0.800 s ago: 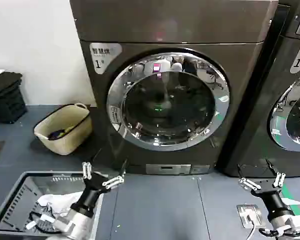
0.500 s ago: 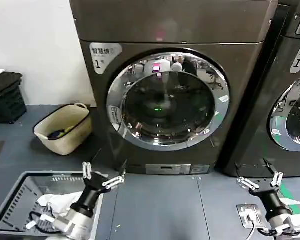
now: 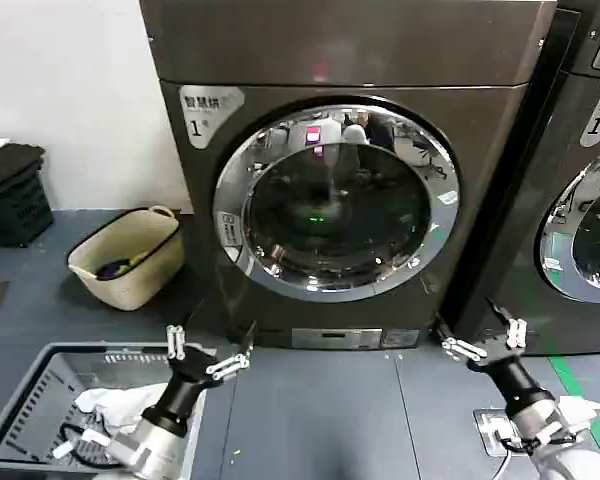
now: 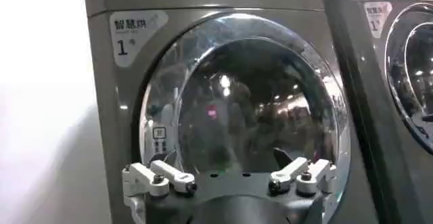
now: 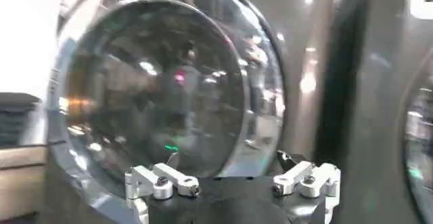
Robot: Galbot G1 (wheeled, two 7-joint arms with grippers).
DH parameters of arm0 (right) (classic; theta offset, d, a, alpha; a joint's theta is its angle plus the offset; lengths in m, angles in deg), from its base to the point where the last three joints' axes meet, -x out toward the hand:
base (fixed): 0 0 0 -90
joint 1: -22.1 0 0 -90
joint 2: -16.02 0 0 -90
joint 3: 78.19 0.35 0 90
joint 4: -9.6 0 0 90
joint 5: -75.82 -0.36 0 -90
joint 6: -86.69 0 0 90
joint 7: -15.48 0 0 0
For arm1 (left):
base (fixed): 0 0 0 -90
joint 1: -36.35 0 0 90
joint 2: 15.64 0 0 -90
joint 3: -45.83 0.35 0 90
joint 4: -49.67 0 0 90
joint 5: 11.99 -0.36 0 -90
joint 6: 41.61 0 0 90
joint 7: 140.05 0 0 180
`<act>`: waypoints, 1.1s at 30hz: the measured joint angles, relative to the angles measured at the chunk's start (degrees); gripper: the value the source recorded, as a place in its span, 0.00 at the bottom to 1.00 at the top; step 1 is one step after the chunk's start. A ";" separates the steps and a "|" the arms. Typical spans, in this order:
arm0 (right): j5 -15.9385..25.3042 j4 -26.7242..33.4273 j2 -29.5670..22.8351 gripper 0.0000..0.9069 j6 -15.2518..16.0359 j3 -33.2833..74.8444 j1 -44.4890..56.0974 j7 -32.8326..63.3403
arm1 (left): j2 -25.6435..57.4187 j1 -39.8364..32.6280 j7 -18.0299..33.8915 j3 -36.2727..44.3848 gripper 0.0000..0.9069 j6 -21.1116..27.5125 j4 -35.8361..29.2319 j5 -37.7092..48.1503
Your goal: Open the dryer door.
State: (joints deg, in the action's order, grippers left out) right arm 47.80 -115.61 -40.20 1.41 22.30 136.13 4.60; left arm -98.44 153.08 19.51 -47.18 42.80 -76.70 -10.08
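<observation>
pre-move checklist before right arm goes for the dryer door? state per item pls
1. Dryer door shut, chrome ring flush with the machine front: ok.
2. Right gripper open: ok.
3. Right gripper at the door: not ok, it is low, near the machine's lower right corner, apart from the ring.
4. Left gripper out of the way: ok, open, low over the grey crate.
5. Door handle or latch located: cannot tell.
6. Door's swing path free: cannot tell; beige basket sits on the floor left of the machine.
</observation>
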 joint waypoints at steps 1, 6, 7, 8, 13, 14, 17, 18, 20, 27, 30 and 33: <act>-0.47 0.18 0.96 1.00 0.20 -0.82 -0.89 -0.01 | 0.05 0.04 -0.01 0.00 1.00 0.00 -0.04 0.00; -4.76 1.53 5.38 1.00 1.29 -5.54 -6.03 -0.31 | 0.15 0.39 -0.06 -0.11 1.00 0.02 -0.37 0.00; -5.22 1.71 6.11 1.00 1.42 -6.53 -7.10 -0.43 | 0.15 0.45 -0.07 -0.12 1.00 0.03 -0.46 -0.01; -5.43 1.97 6.85 1.00 1.55 -7.54 -8.14 -0.65 | 0.16 0.49 -0.09 -0.13 1.00 0.03 -0.51 -0.02; -6.53 3.38 10.20 1.00 1.91 -13.45 -13.94 -1.83 | 0.16 0.69 -0.16 -0.18 1.00 0.06 -0.64 -0.07; -6.86 3.71 10.71 1.00 1.91 -14.67 -15.10 -1.88 | 0.21 0.74 -0.17 -0.19 1.00 0.05 -0.66 -0.08; -7.98 4.86 12.32 1.00 1.87 -18.57 -19.13 -1.89 | 0.35 0.77 -0.20 -0.19 1.00 0.05 -0.73 -0.08; -8.19 5.32 12.82 1.00 1.80 -19.80 -20.50 -1.89 | 0.41 0.76 -0.21 -0.19 1.00 0.05 -0.76 -0.08; -8.60 6.24 13.68 1.00 1.72 -22.23 -23.34 -1.83 | 0.55 0.77 -0.23 -0.19 1.00 0.05 -0.76 -0.07; -10.01 9.64 14.24 1.00 1.61 -30.86 -33.64 -0.43 | 0.64 0.77 -0.27 -0.10 1.00 0.06 -0.77 -0.06; -11.01 11.28 13.93 1.00 1.65 -34.55 -37.75 -0.28 | 0.57 0.72 -0.29 -0.04 1.00 0.07 -0.77 -0.07; -11.79 12.72 13.64 1.00 1.68 -37.83 -41.57 -0.23 | 0.46 0.70 -0.31 0.01 1.00 0.08 -0.76 -0.11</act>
State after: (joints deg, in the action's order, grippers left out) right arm 36.01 -102.89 -26.56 3.08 -15.53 94.55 4.38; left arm -97.98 153.78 19.20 -47.17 42.88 -77.46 -10.19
